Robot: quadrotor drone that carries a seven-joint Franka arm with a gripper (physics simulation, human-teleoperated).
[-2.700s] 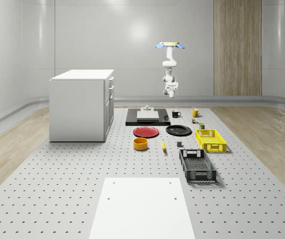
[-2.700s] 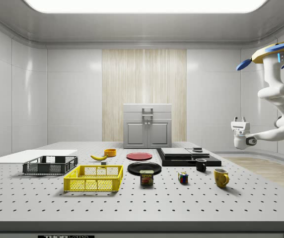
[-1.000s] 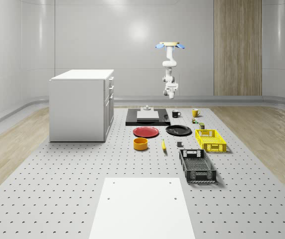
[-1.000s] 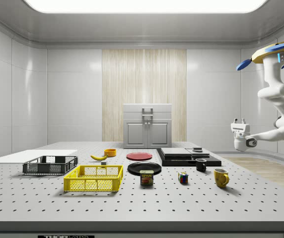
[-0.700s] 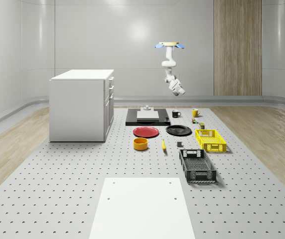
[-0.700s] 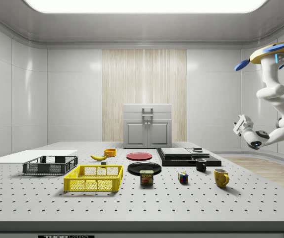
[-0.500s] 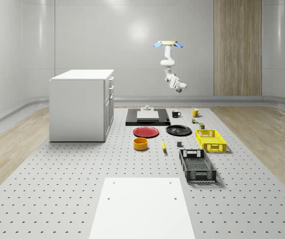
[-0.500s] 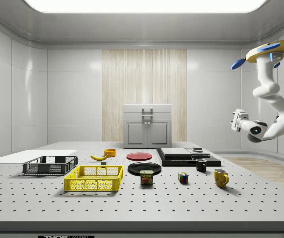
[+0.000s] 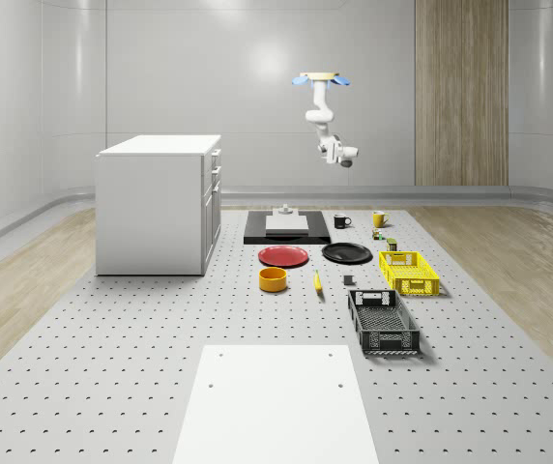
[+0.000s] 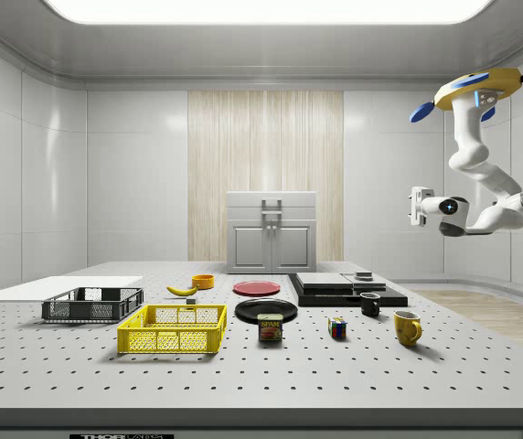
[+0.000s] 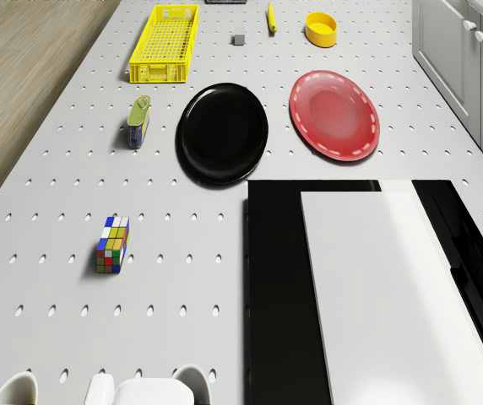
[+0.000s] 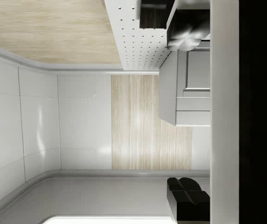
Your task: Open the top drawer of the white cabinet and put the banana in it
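The white cabinet [image 9: 156, 208] stands at the whole-scene view's left, its drawers shut, and it is far back in the side view [image 10: 272, 232]. The banana [image 9: 317, 281] lies on the table beside an orange bowl [image 9: 273, 278]; it also lies in the drone view [image 11: 270, 17] and the side view [image 10: 182, 290]. The drone [image 9: 320, 79] hovers high above the table's far end, near the black slab [image 9: 286, 235]. My gripper [image 10: 417, 206] hangs in mid-air on the bent arm, level and pointing toward the cabinet, far from the cabinet and the banana, holding nothing.
On the table lie a red plate [image 11: 334, 114], a black plate [image 11: 223, 132], a yellow crate [image 11: 165, 42], a can [image 11: 138, 121] and a Rubik's cube [image 11: 112, 245]. A black crate [image 9: 383, 321], two mugs [image 9: 341, 221] and a white sheet [image 9: 275, 401] also lie there.
The arm has swung up from hanging downward to reaching level toward the cabinet, and the gripper has risen. The drone has drifted slightly toward the cabinet side. Nothing on the table moved.
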